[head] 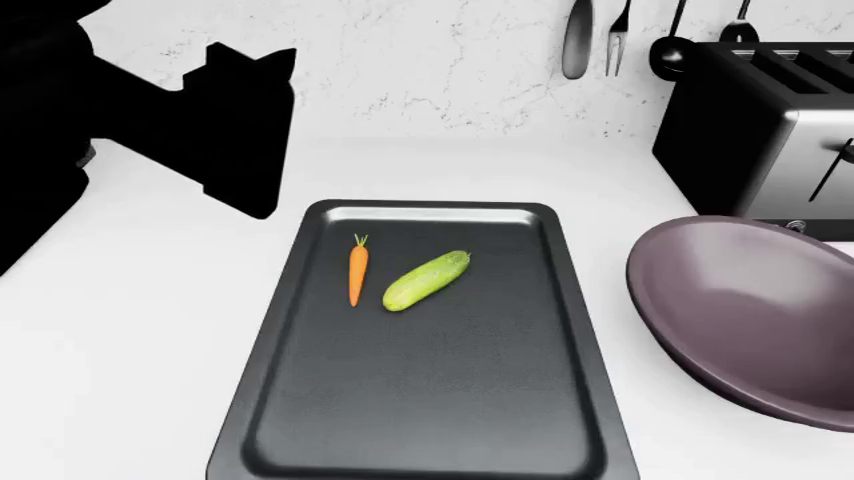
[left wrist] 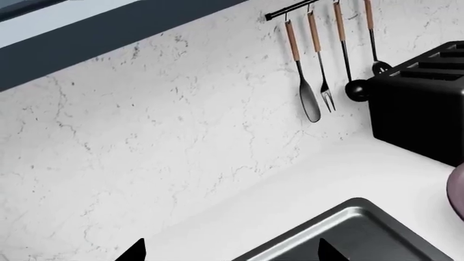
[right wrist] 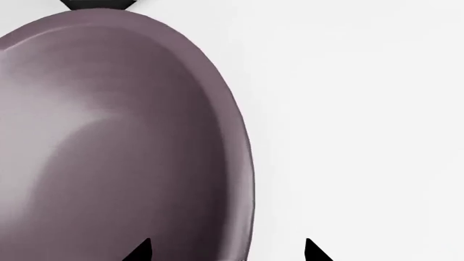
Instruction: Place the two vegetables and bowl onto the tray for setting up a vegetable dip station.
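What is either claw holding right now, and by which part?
Nothing is held. The left claw is spread open in the air to the left of the dark grey metal tray. The right claw straddles the rim of the matte mauve-purple bowl, fingertips still apart, not clamped.

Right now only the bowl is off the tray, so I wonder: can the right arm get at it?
Probably yes. The right wrist view shows the bowl directly below, its rim between the open end effector fingertips, with bare counter beside it and nothing visibly blocking.
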Robot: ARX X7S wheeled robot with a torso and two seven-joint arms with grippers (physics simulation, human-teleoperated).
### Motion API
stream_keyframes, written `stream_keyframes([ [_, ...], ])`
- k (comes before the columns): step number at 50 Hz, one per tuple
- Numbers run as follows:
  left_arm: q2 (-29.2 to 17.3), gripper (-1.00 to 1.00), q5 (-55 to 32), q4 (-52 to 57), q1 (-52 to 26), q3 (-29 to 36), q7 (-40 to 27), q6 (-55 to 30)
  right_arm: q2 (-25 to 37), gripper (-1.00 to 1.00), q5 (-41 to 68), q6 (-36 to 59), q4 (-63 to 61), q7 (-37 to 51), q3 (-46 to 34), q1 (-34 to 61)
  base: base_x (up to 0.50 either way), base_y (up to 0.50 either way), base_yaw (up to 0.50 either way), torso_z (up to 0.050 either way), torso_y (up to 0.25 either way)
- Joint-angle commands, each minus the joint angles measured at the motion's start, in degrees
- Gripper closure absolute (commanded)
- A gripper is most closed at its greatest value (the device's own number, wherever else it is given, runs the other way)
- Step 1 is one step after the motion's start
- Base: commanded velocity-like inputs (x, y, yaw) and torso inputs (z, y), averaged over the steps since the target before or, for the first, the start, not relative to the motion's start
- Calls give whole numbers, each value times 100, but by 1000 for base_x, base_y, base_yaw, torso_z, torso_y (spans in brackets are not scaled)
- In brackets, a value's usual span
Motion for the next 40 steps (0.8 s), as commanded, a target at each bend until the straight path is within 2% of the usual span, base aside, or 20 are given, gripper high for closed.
stream_keyframes([
  [1,-38,-100,66,28,83,1,39,12,0,-100,-327,-526,-600,-668,-182,-259,0,0,0,0,0],
  [4,-63,-100,99,24,111,-5,50,21,0,-100,-424,-837,-782,-945,-260,-353,0,0,0,0,0],
  [5,-74,-100,87,37,114,-14,48,35,0,100,-496,-866,-844,-989,-306,-405,0,0,0,0,0],
  [15,-225,-100,27,120,101,-67,-5,90,0,100,-351,-1278,-764,-577,-343,-494,0,0,0,0,0],
  [26,-334,-100,-103,140,-21,-104,-75,91,0,100,-38,-724,-232,152,0,-211,0,0,0,0,0],
  [29,-358,-100,-76,162,2,-116,-76,108,0,100,35,-922,-208,243,151,-78,0,0,0,0,0],
  [34,-412,-100,0,191,100,-120,-42,121,0,100,166,-1507,-279,-233,275,12,0,0,0,0,0],
  [40,-426,-100,56,197,153,-137,2,138,0,100,325,-1717,-155,-685,571,250,0,0,0,0,0],
])
